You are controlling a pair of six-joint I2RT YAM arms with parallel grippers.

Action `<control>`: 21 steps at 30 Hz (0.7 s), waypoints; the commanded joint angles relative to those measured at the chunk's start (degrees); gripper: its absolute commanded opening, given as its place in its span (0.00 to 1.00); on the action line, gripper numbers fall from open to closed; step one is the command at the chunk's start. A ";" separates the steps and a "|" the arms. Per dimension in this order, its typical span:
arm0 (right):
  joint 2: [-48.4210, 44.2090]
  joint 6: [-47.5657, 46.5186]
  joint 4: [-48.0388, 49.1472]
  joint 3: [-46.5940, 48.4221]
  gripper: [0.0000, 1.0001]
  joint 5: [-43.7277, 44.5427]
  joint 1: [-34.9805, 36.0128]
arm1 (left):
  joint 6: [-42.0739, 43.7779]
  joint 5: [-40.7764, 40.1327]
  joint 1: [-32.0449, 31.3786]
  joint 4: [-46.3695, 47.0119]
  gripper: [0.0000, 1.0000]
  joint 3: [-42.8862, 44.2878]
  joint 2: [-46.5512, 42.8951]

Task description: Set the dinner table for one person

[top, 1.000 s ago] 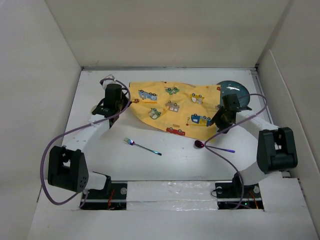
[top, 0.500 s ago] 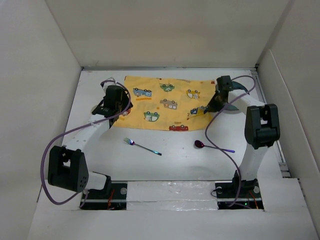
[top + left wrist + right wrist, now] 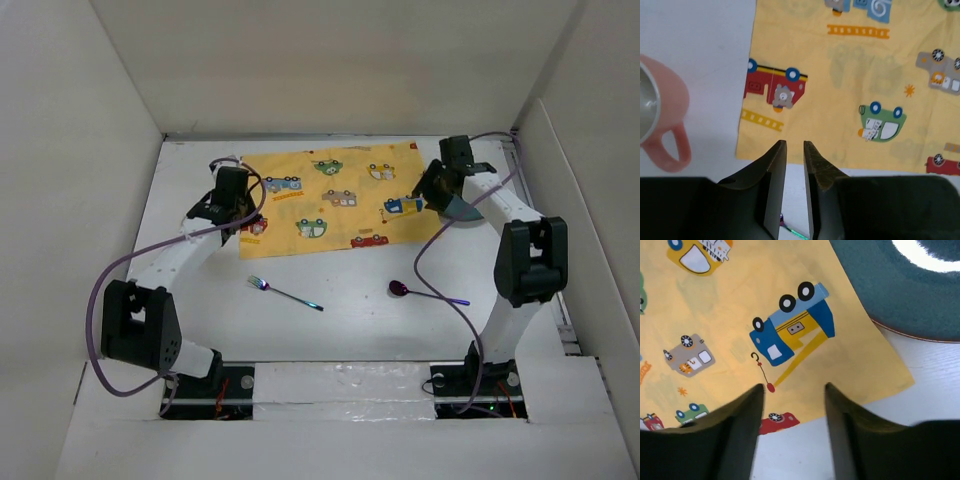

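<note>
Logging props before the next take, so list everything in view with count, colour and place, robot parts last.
Flat matte dinner table: one, white, under everything.
Cloth printed with small vehicles: one, yellow, spread flat at the far middle.
Round plate: one, dark teal, at the cloth's right edge.
Handled mug: one, pink, beside the cloth's left edge.
Metal fork: one, iridescent, bare table, near left of the cloth.
Metal spoon: one, purple, bare table, near right.
Left tool: one, black, over the cloth's near-left corner, narrowly open, empty.
Right tool: one, black, over the cloth's right corner, open, empty.
</note>
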 commanded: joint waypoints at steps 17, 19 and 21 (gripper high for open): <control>-10.71 1.69 6.16 -21.52 0.54 5.63 -2.85 | 1.28 -8.67 -1.28 -9.10 0.38 -8.83 0.68; -10.36 0.90 5.46 -21.35 0.54 7.55 -3.64 | 1.01 -10.51 -2.94 -8.48 0.43 -8.48 2.26; -8.88 0.37 4.32 -20.30 0.55 8.53 -4.69 | 0.57 -11.92 -4.09 -8.91 0.47 -7.17 4.19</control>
